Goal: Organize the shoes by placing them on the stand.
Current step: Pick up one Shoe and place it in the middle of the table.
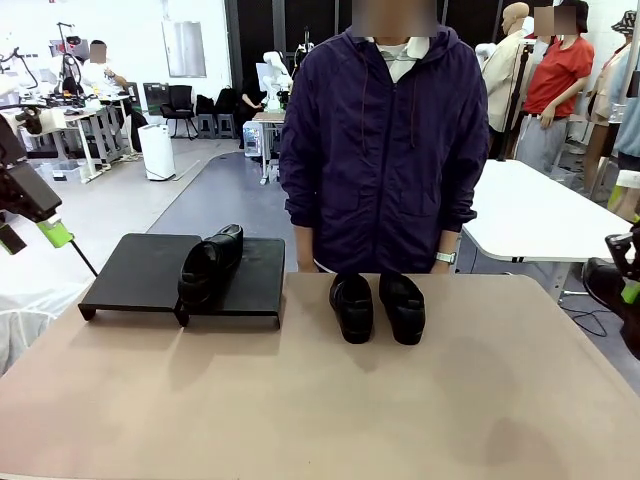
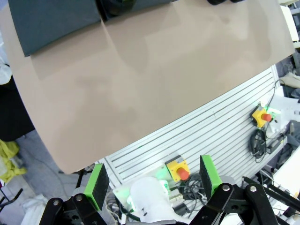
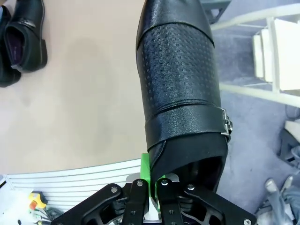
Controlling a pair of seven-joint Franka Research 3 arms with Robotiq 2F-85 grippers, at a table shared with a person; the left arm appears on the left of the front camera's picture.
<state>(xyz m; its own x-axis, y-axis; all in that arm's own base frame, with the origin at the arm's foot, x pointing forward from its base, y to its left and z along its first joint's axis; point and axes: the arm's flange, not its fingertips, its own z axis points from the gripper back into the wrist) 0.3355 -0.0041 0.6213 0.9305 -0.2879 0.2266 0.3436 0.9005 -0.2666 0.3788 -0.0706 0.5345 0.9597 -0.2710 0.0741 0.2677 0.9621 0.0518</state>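
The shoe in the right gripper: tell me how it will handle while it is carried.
The shoe is probably stiff: it holds its shape though the right gripper pinches only its collar edge. Its glossy leather looks slippery, so it may slide in the grip. With the toe far from the pinch, it may pivot on quick moves.

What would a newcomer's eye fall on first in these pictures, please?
The right gripper, shut on the rim of a black shoe, holds it up by the table's right side. On the table, another shoe lies slantwise on the stand, and two shoes sit side by side before the person. The left gripper hangs open and empty.
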